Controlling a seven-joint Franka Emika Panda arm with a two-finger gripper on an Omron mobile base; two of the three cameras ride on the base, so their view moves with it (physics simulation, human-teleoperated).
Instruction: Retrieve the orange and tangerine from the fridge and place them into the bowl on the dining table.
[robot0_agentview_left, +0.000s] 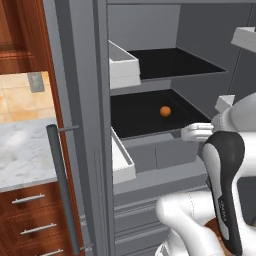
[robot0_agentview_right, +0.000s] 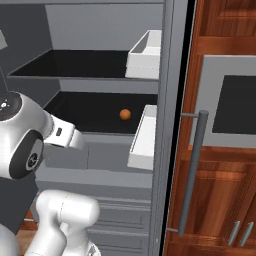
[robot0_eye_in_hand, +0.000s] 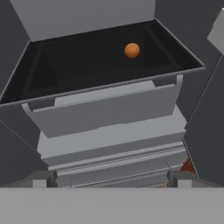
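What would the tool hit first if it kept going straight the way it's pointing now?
Probably the grey drawer front below the black shelf, which sits centred ahead of the open tool. The orange fruit lies higher and deeper; depth is uncertain.

Lower black shelf (robot0_agentview_left: 140, 117) inside the fridge (robot0_agentview_left: 150, 30) carries one orange fruit (robot0_agentview_left: 165, 111), resting toward the rear. Upper black shelf (robot0_agentview_left: 175, 62) carries nothing visible.
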